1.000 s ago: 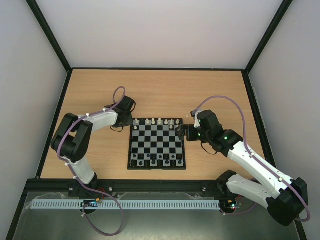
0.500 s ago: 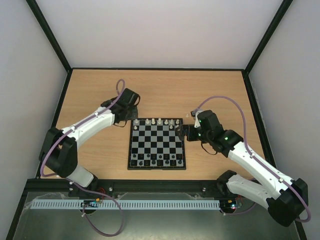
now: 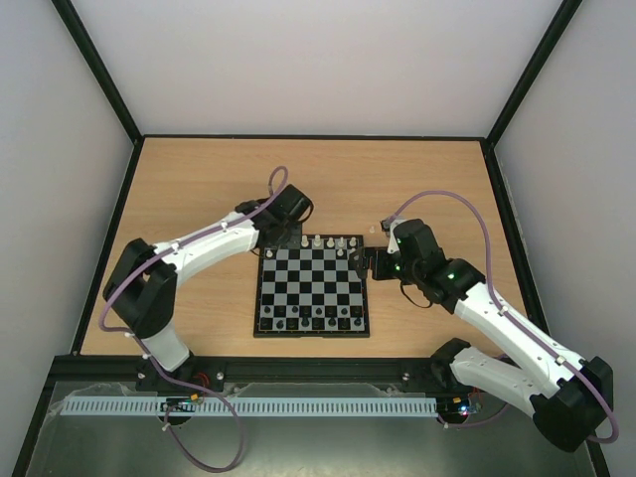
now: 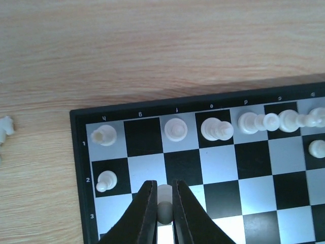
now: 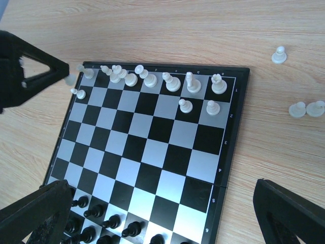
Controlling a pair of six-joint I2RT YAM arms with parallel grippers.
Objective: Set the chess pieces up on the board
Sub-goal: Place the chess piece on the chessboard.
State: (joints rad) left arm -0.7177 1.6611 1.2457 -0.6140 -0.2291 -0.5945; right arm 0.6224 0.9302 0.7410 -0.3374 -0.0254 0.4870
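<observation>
The board lies between my arms. White chess pieces stand along its far rows, also in the left wrist view and the right wrist view. My left gripper hangs over the board's far left corner. It is shut on a white pawn, held just above the third row, between the fingers. My right gripper hovers at the board's right edge. It is wide open and empty.
Black pieces fill the near rows. Loose white pieces lie on the wood right of the board, and one left of it. Black frame posts and walls enclose the table.
My left arm has swung right from beside the board's left edge to over its far left corner. The right arm has not moved.
</observation>
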